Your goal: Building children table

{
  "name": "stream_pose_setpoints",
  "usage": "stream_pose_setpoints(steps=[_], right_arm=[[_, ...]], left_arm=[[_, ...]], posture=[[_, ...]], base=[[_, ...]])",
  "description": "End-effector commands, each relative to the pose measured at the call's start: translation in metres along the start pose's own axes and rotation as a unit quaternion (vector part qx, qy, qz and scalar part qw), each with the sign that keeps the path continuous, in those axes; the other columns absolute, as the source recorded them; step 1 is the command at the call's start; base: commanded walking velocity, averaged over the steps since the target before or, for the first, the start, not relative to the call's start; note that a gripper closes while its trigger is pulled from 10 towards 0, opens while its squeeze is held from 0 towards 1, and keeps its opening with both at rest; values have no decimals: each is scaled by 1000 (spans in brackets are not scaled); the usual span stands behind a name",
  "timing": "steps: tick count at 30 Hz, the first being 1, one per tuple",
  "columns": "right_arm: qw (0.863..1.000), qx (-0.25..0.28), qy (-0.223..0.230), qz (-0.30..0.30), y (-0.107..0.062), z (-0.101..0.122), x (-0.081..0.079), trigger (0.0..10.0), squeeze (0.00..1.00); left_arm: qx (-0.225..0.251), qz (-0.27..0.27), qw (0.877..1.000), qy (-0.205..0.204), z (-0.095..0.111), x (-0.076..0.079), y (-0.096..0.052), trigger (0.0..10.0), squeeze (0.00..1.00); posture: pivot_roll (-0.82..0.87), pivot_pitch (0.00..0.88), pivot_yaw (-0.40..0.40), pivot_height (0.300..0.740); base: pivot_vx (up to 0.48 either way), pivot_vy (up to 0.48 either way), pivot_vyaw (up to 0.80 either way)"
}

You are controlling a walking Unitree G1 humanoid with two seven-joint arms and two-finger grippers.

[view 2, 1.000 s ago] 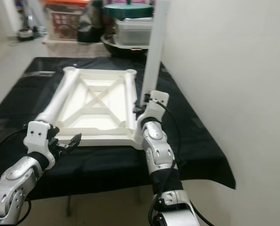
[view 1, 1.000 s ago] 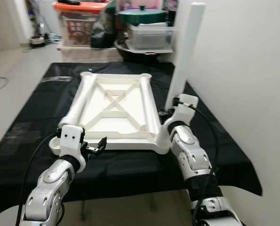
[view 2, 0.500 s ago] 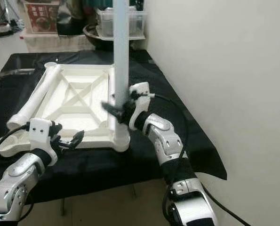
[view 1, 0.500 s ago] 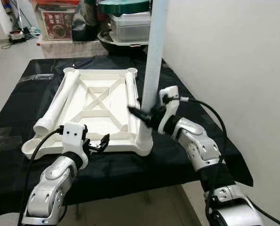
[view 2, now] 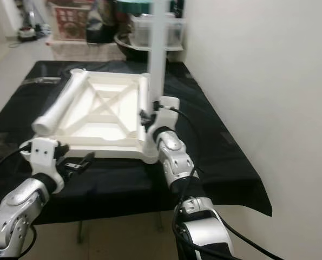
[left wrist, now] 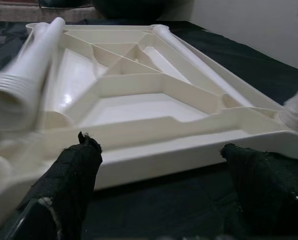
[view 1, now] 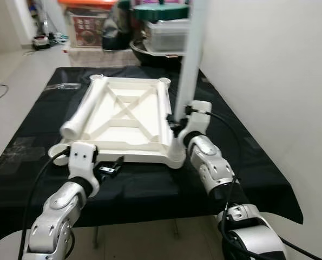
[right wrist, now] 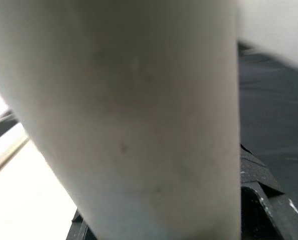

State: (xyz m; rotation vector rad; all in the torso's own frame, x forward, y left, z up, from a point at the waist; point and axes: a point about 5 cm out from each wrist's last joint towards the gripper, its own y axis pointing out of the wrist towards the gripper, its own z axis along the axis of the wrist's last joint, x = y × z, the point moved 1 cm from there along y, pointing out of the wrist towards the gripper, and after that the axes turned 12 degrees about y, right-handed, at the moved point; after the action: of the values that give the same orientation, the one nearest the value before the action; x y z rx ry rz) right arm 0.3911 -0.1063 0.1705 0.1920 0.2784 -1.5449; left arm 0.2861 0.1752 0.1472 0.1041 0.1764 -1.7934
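The left gripper (view 1: 111, 168) hangs with its fingers (left wrist: 71, 170) apart just in front of the near edge of the white tabletop (view 1: 129, 116), which lies upside down on the black cloth (view 1: 242, 157). The right gripper (view 1: 178, 125) is clamped on an upright table leg (view 1: 189, 65) at the tabletop's near right corner. A loose table leg (view 1: 86, 108) lies along the tabletop's left side. Storage boxes (view 1: 90, 24) stand beyond the tabletop.
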Motion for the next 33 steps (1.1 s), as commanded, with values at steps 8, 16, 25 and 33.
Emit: stream_pose_setpoints(steps=[8,16,25,33], right_arm=[[994,-42,52,91,-21,-15,-18,10000,1000],[920,-48,55,386,-29,11,-56,10000,0],[847,-114,-32,519,-64,-29,-72,0,0],[990,-118,-22,80,-11,-44,5,0,0]], left_arm=[[-1,-14,1000,-1,1,4,2,10000,0],[1,-15,1000,2,1,4,4,10000,0],[5,-13,1000,-4,1,5,3,10000,0],[5,-18,1000,-6,1,6,4,10000,0]], posture=[[65,0,-79,740],[64,0,-82,740],[86,0,-99,740],[80,0,-92,740]], base=[[0,0,0],[0,0,0],[0,0,0],[0,0,0]])
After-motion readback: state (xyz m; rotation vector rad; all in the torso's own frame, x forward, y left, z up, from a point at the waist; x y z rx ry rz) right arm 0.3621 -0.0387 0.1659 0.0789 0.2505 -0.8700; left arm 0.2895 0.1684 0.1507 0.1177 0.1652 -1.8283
